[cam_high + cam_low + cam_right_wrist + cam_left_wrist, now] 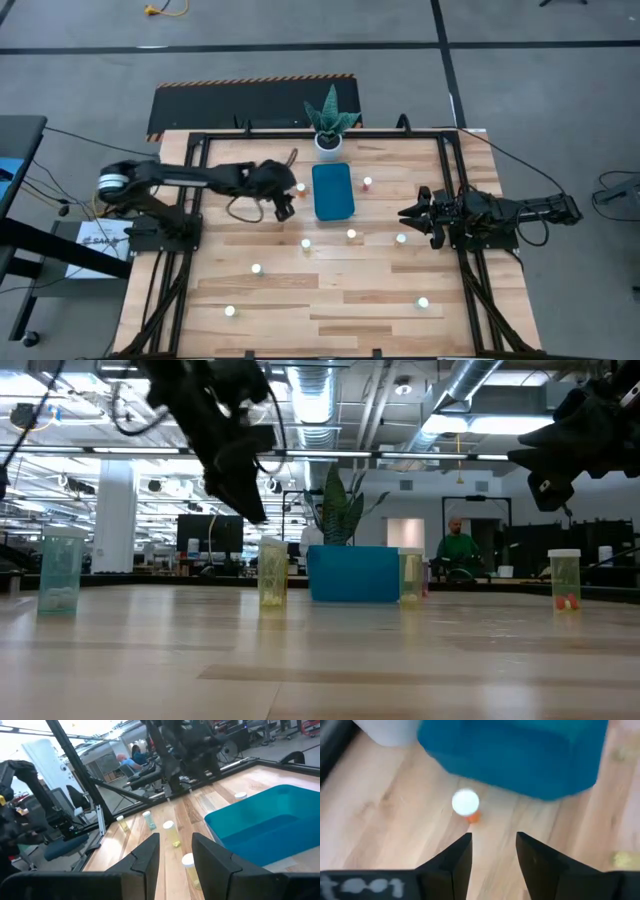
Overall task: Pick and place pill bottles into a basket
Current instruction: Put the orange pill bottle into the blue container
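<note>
The teal-blue basket (333,190) stands on the table in front of the plant pot; it also shows in the left wrist view (520,750). My left gripper (285,207) hovers open and empty just left of the basket, above the table (492,845). A pill bottle with a white cap and orange body (466,803) stands upright beyond its fingertips, next to the basket's left side (300,187). Several other white-capped bottles stand scattered on the table, such as one right of the basket (367,183) and two in front of it (351,234) (306,243). My right gripper (408,213) is open and empty at the table's right side (175,850).
A white pot with a green spiky plant (329,135) stands behind the basket. More bottles stand toward the near edge (256,268) (230,311) (423,301) and near my right gripper (401,238). A black frame (200,150) rims the table. A person (457,550) sits in the room behind.
</note>
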Controlling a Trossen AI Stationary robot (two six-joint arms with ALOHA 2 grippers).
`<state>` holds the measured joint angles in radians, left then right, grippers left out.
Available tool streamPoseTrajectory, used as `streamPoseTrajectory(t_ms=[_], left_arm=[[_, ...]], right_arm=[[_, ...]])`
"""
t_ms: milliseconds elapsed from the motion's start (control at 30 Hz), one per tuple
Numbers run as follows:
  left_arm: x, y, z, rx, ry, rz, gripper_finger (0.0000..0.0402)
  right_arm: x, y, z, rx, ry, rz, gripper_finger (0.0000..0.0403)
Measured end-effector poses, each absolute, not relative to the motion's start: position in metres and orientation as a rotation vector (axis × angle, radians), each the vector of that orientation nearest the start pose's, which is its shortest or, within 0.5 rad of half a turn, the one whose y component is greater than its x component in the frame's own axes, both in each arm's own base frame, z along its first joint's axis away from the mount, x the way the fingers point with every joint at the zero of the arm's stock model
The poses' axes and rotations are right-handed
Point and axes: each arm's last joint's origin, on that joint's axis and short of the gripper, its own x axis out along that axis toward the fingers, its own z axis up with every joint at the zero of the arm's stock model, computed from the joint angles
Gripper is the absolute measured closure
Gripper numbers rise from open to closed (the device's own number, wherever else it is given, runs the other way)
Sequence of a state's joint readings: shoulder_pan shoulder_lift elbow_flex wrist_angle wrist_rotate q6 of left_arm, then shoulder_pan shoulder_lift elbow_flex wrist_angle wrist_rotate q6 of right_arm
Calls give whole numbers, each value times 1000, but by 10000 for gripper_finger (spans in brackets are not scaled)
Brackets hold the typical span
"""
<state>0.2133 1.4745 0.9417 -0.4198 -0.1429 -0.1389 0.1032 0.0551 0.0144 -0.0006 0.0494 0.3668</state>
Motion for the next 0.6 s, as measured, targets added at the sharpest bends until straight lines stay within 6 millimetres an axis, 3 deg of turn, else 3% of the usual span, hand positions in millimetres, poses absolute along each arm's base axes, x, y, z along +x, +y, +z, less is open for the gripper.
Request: streamPoseTrajectory(t_ms=[233, 600], left_arm=[[305, 82, 211, -66, 1048, 357, 240], [304, 97, 210, -71, 1057, 326, 199]], right_arm=[[100, 9, 164, 363, 51, 46, 294], [100, 9, 164, 364, 50, 46, 294]])
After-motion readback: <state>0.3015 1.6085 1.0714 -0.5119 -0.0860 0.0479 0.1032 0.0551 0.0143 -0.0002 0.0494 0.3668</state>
